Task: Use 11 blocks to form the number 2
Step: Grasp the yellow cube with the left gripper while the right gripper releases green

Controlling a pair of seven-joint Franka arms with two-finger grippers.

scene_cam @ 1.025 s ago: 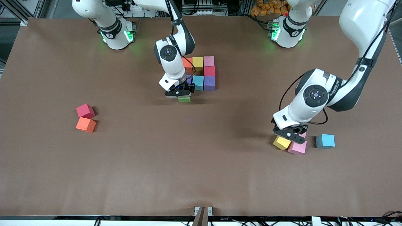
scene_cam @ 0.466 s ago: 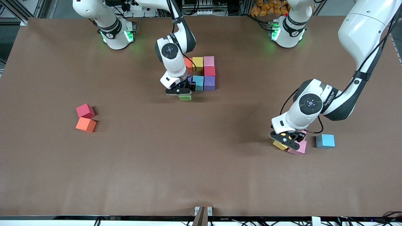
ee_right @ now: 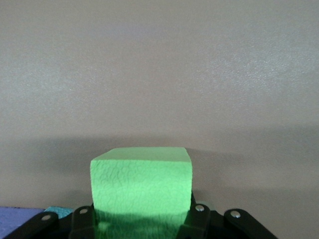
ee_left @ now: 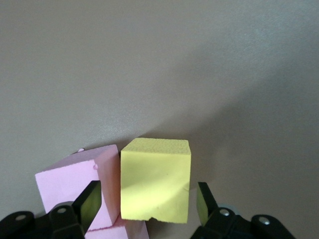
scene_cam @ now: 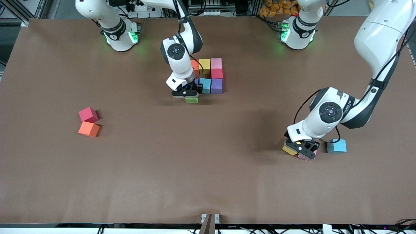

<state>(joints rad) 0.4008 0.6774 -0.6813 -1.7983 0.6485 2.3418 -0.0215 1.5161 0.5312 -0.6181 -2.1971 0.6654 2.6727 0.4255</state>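
Green foam shows between the right gripper's [scene_cam: 188,96] fingers: it is pinching a green cube [scene_cam: 191,100] low at the near edge of the half-built number 2 [scene_cam: 209,75], toward the middle of the desk [scene_cam: 208,182] and closer to the robots' edge. That figure so far has an orange cube [scene_cam: 195,65], a yellow cube [scene_cam: 204,64] and a pink cube [scene_cam: 216,63] in its row nearest the robots, a crimson cube [scene_cam: 217,73] next, then a light blue cube [scene_cam: 205,84] and a purple cube [scene_cam: 216,85]; another purple face peeks out under the gripper. So roughly seven cubes lie placed, the green one looks about to join them, and about three are left to fetch.

Over at the left arm's end of the desk, the left gripper [scene_cam: 300,149] is coming down with its fingers spread above a loose yellow cube [ee_left: 155,180], not yet squeezing it; a loose pink cube [ee_left: 79,181] touches that one, and a loose light blue cube [scene_cam: 336,146] sits just beside them. Near the right arm's end, a loose crimson cube [scene_cam: 88,114] and a loose orange cube [scene_cam: 89,129] lie touching, untouched by either arm.
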